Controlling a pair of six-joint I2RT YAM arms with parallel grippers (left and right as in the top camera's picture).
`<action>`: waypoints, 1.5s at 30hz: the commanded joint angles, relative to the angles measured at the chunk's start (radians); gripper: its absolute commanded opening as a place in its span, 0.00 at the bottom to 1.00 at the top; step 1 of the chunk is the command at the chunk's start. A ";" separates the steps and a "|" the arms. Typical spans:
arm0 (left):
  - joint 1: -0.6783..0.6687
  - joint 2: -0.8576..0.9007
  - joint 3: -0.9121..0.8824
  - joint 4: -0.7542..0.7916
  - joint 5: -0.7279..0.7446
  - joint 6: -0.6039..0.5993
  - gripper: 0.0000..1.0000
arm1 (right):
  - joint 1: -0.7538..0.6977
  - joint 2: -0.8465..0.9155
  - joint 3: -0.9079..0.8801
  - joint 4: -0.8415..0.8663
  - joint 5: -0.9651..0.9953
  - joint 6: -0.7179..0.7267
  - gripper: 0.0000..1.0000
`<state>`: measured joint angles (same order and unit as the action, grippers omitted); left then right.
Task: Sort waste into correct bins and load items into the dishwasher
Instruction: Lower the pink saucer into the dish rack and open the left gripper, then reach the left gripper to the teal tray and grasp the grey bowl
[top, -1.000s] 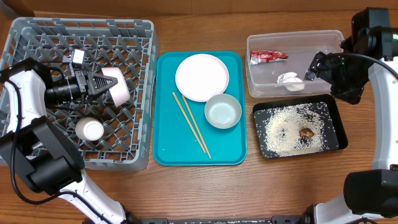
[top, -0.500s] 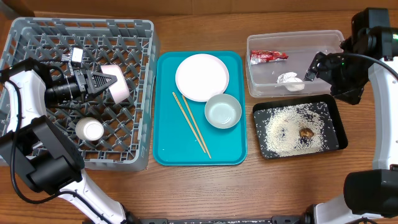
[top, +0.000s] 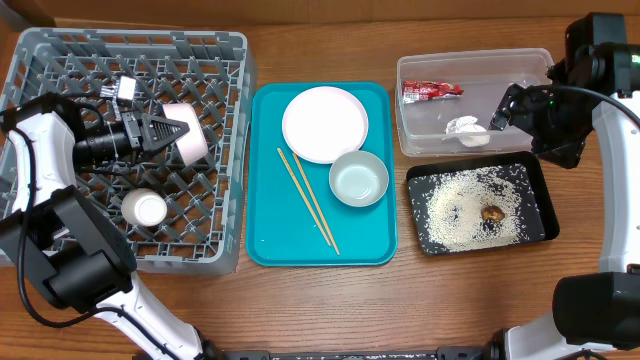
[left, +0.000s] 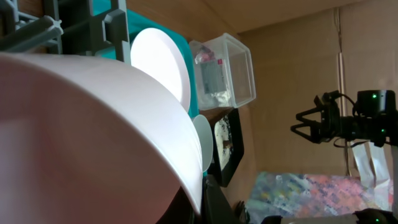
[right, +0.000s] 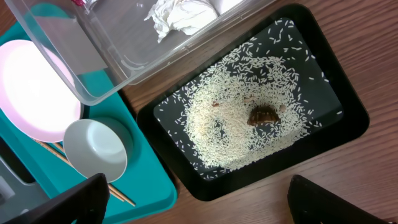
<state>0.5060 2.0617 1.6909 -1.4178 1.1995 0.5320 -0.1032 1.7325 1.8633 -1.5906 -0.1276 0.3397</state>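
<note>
over the dish rack, left end effector stays clamped on pinkish-white bowl; right end effector gapes.

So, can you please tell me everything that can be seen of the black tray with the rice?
The black tray is shallow and rectangular with rounded corners, and it looks like glossy plastic. It lies flat on the wooden table, turned slightly. White rice is scattered over most of its floor, with a small brown food scrap near the middle. In the overhead view it sits just below the clear tub; whether they touch I cannot tell. A strip of bare wood separates it from the teal tray.
</note>
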 joint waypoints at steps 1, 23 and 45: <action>0.023 0.011 -0.009 -0.014 -0.185 -0.010 0.10 | 0.001 -0.016 0.004 0.002 -0.005 0.002 0.93; 0.171 -0.044 0.108 -0.221 -0.219 -0.018 1.00 | 0.001 -0.016 0.004 0.000 -0.005 0.002 0.94; -0.611 -0.293 0.108 0.106 -0.745 -0.424 1.00 | 0.001 -0.016 0.004 -0.017 -0.004 -0.003 1.00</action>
<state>0.0074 1.7714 1.7794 -1.3392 0.6094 0.2092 -0.1032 1.7325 1.8633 -1.6100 -0.1265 0.3393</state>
